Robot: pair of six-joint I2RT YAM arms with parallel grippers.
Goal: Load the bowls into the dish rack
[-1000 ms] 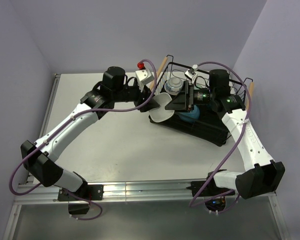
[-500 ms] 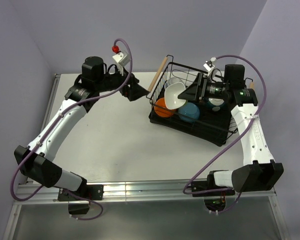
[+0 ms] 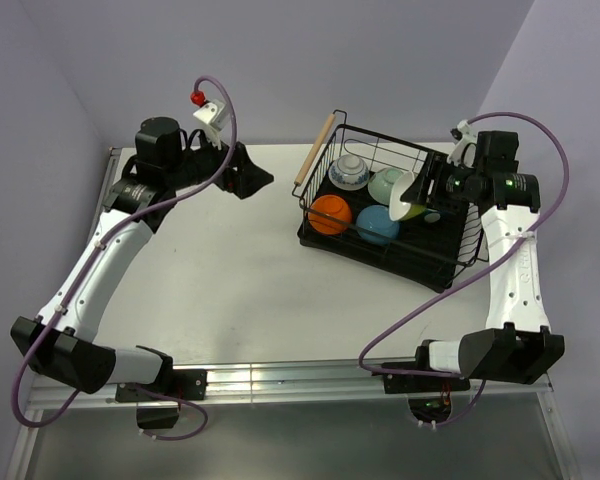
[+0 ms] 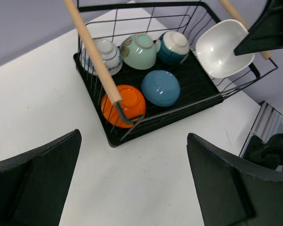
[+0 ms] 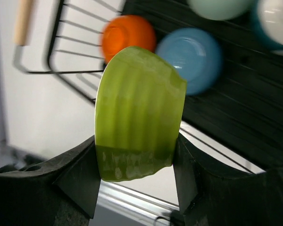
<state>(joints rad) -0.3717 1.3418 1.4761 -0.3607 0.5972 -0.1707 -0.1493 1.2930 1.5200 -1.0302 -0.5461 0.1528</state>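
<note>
The black wire dish rack (image 3: 432,268) stands at the back right of the table. Inside it lie an orange bowl (image 3: 330,214), a blue bowl (image 3: 378,225), a mint green bowl (image 3: 385,184) and a blue-and-white patterned bowl (image 3: 349,171). A teal bowl (image 4: 173,46) shows in the left wrist view. My right gripper (image 3: 423,192) is shut on a squarish bowl (image 5: 139,108), white inside and yellow-green outside, held on edge above the rack's right half. My left gripper (image 4: 134,183) stands wide open and holds nothing, over bare table left of the rack.
A light wooden handle (image 3: 314,150) sticks up at the rack's left end. An aluminium rail (image 3: 280,378) runs along the table's near edge. Purple walls close the back and sides.
My left gripper opened wide and drew back to the left, away from the rack. My right gripper carried the squarish bowl to the right over the rack and tipped it on edge.
</note>
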